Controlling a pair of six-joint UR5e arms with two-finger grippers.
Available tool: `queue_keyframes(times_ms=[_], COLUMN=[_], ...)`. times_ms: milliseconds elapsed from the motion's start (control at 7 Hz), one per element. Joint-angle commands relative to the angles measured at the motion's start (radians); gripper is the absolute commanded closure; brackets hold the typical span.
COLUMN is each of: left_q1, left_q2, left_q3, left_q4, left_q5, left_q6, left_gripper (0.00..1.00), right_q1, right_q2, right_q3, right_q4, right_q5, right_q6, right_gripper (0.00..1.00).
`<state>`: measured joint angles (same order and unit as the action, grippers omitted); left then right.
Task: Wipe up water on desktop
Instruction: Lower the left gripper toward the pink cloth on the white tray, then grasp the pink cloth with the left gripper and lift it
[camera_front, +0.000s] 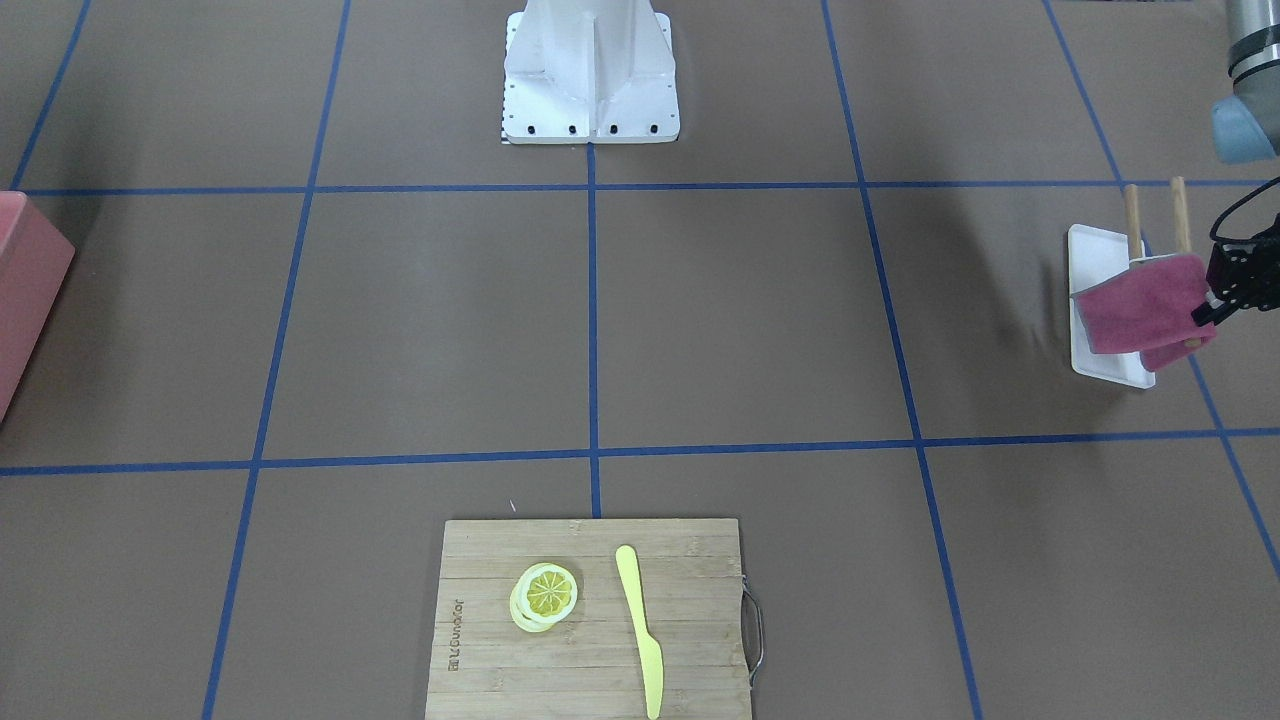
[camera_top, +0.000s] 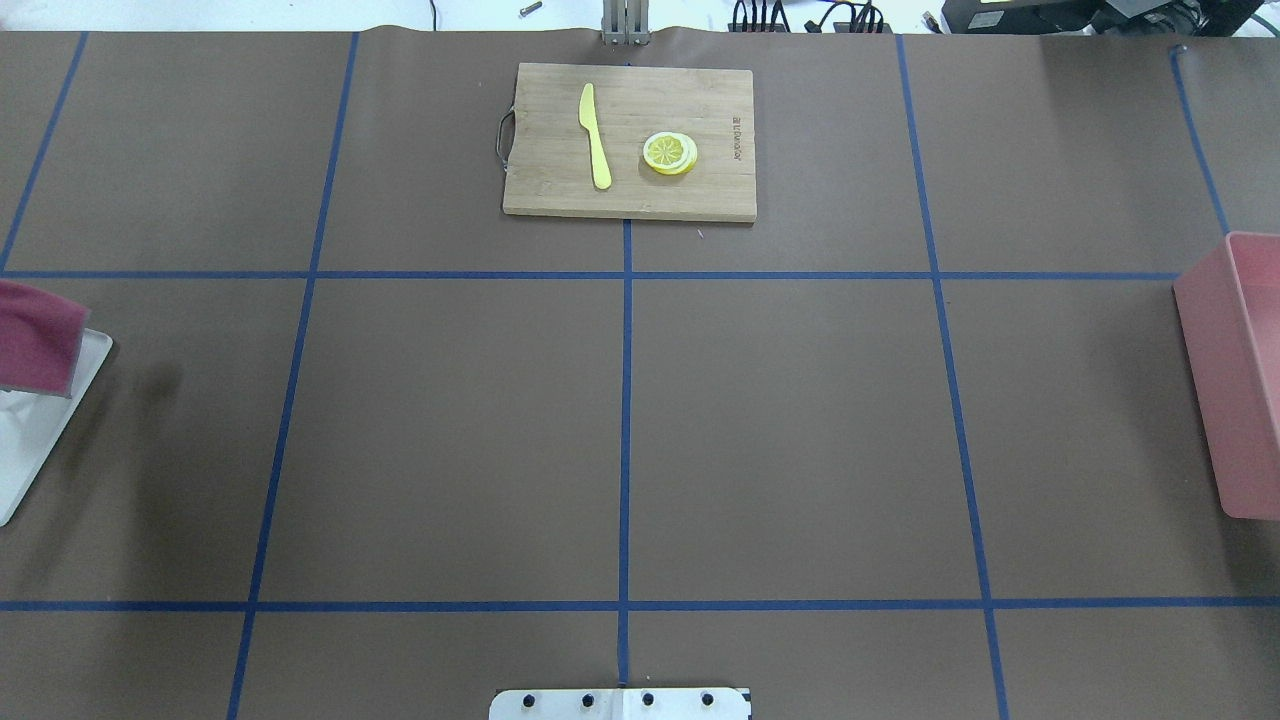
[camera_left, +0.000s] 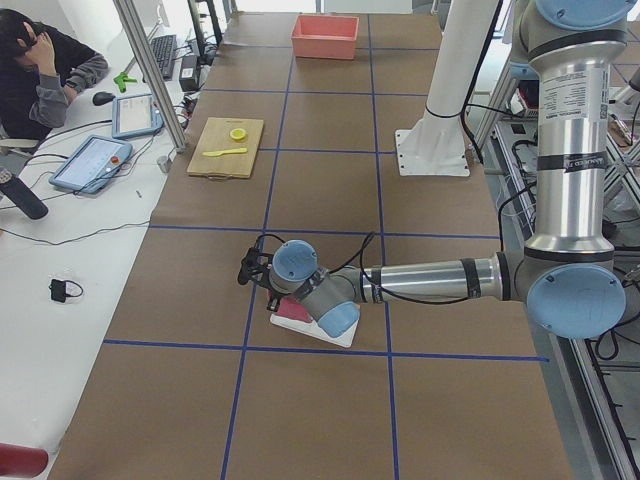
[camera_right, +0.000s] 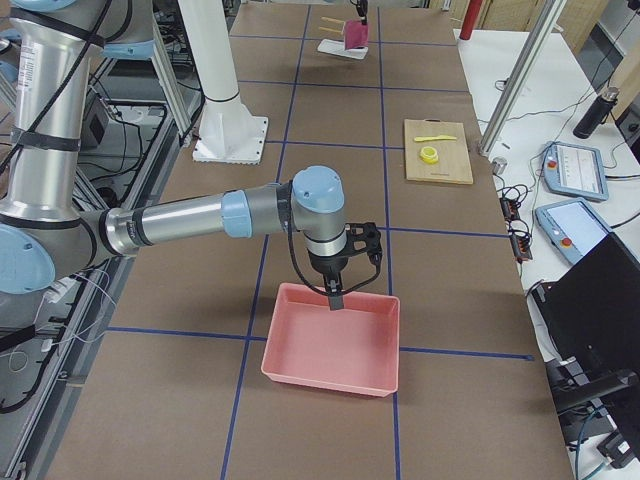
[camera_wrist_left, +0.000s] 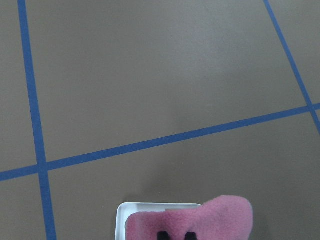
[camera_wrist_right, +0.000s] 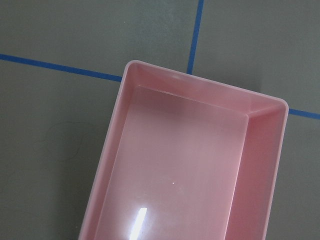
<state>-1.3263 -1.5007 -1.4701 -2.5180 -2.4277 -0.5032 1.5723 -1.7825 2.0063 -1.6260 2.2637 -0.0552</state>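
Observation:
The brown desktop (camera_top: 800, 420) with blue tape lines shows no clear patch of water in any view. A pink cloth (camera_front: 1140, 312) hangs at a small rack with two wooden posts on a white tray (camera_front: 1095, 260) at the robot's far left. My left gripper (camera_front: 1208, 312) is at the cloth's edge and shut on it. In the left wrist view the fingertips show against the cloth (camera_wrist_left: 200, 220). My right gripper (camera_right: 340, 290) hovers over a pink bin (camera_right: 335, 340). It shows only in the exterior right view, so I cannot tell whether it is open or shut.
The empty pink bin (camera_top: 1235, 380) sits at the robot's far right. A bamboo cutting board (camera_top: 630, 140) at the far edge holds a yellow knife (camera_top: 595, 135) and lemon slices (camera_top: 670, 153). The white robot base (camera_front: 590, 70) stands at mid-table. An operator (camera_left: 40, 70) sits beyond the table.

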Motion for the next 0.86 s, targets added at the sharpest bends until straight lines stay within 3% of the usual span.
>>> queue_keyframes(times_ms=[0, 286, 714], left_q1=[-0.002, -0.022, -0.069], left_q2=[0.0, -0.003, -0.053], left_q3=[-0.004, -0.009, -0.015], left_q4=[-0.001, 0.005, 0.004], left_q5=[-0.014, -0.106, -0.096], left_q6=[0.0, -0.008, -0.102], left_gripper=[1.0, 1.0, 1.0], right_q1=[0.0, 0.0, -0.003], right_q2=[0.0, 0.001, 0.008], right_q3=[0.002, 0.005, 0.028], right_q4=[0.002, 0.002, 0.003], right_q5=[0.002, 0.002, 0.004], right_q6=[0.0, 0.0, 0.0], right_gripper=[0.0, 0.0, 0.0])
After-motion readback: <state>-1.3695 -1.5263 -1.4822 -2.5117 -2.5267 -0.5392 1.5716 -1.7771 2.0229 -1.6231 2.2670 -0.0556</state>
